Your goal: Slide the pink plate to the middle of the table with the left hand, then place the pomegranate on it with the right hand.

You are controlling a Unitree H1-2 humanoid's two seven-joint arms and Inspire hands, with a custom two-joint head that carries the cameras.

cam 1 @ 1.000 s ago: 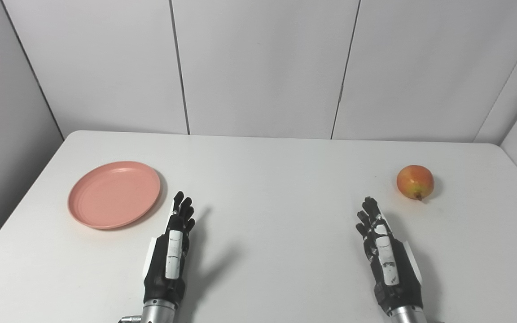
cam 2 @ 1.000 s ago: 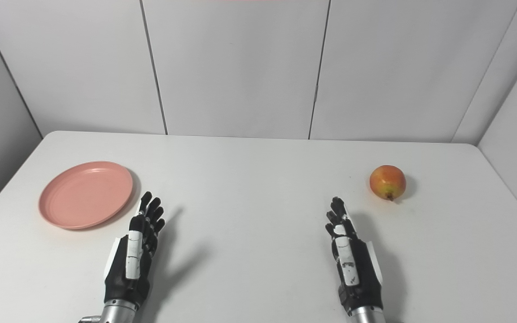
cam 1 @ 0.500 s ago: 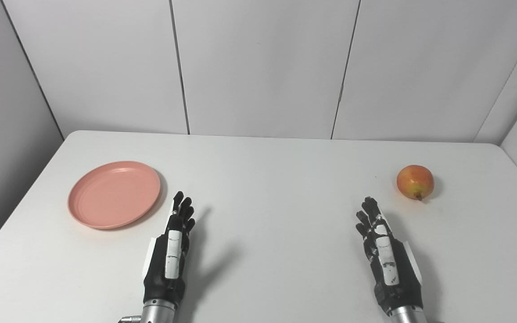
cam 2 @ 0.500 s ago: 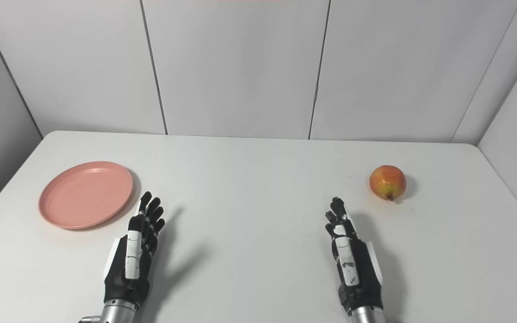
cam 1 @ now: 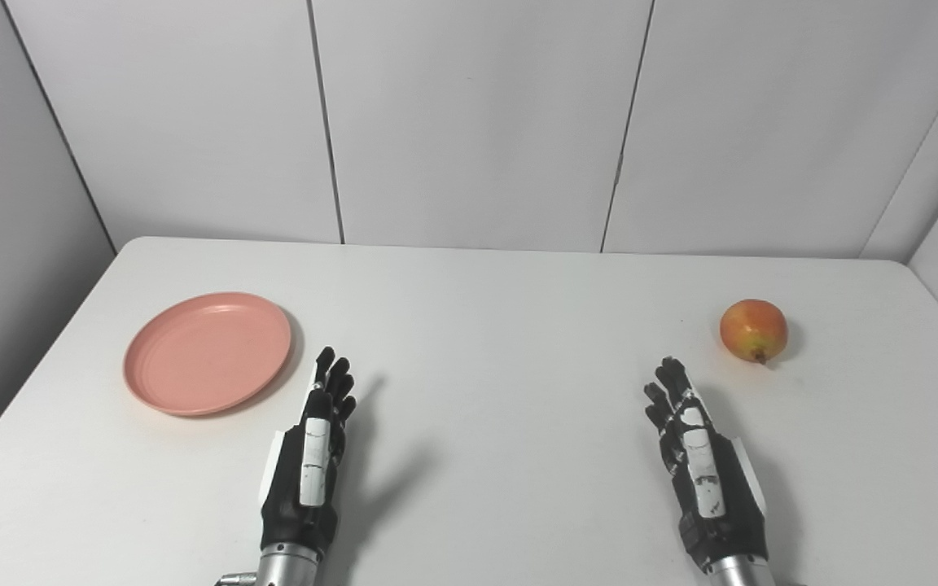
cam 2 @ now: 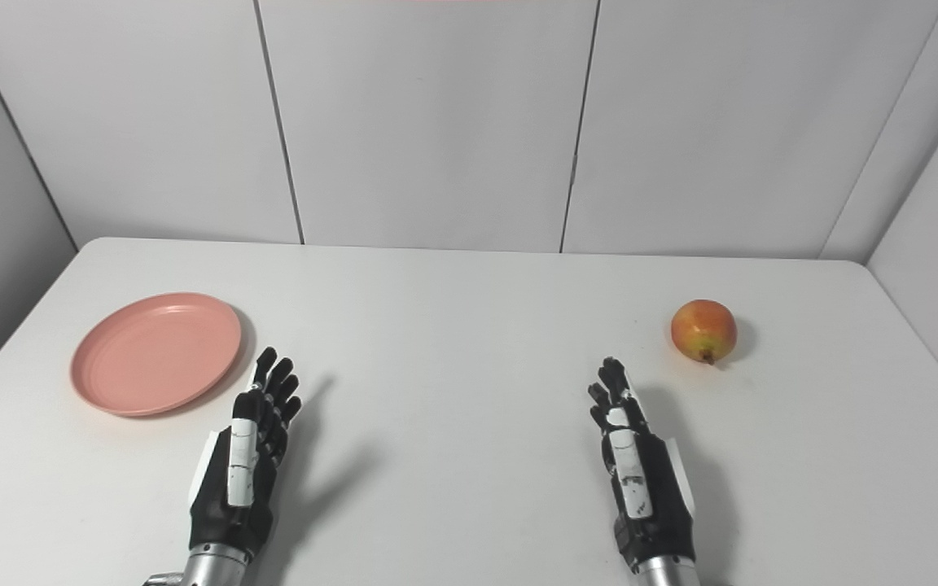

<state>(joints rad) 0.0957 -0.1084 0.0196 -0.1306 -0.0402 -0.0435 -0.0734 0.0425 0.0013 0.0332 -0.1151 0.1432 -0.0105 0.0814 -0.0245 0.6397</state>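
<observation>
In the left eye view, the pink plate (cam 1: pixel 207 352) lay flat on the white worktop (cam 1: pixel 501 325) at its left side, near the left edge and well apart from the middle. The left robot hand (cam 1: pixel 311 456) hovered just beside the plate's near right rim, fingers extended and holding nothing. The plate looked light, stiff and shallow, likely to skate easily on the smooth surface; a flat press on its rim or inner face would probably steer it best.

In the right eye view, the pomegranate (cam 2: pixel 703 330) sat far right, near the worktop's right edge. The right robot hand (cam 2: pixel 640 480) was released too, fingers straight, short of the fruit. The fruit seemed firm, round and prone to rolling, so a wrap around its widest part appeared wisest. The middle stretch between both hands stood bare.
</observation>
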